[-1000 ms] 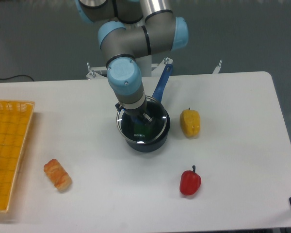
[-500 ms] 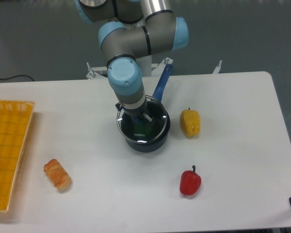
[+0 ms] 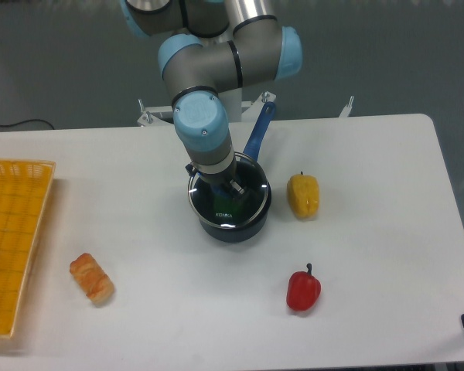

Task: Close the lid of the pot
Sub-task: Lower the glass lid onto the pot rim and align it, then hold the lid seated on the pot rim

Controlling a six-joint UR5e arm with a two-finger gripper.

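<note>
1. Compared with a second ago, you'll spot barely any change: the arm's wrist has nudged a touch to the right over the pot (image 3: 230, 229), and the lid (image 3: 226, 201) sits on the rim just as before. The peppers and the pastry haven't budged.
2. Your gripper (image 3: 225, 194) reaches down onto the middle of the lid, right where the knob would be. The wrist hides the fingertips, so I honestly can't tell if they're clamped or apart.
3. The pot's long blue handle (image 3: 257, 133) runs away from the pot toward the far edge of the table, tilted slightly right, passing beside the arm's base.
4. Around the pot: a yellow pepper (image 3: 303, 195) lies just to its right, a red pepper (image 3: 302, 290) sits nearer the front and to the right, a pastry (image 3: 91, 277) is well off to the front left, and a yellow basket (image 3: 11, 239) lies further left.
5. Everything's on a white table (image 3: 371, 170), with a grey floor behind.
</note>
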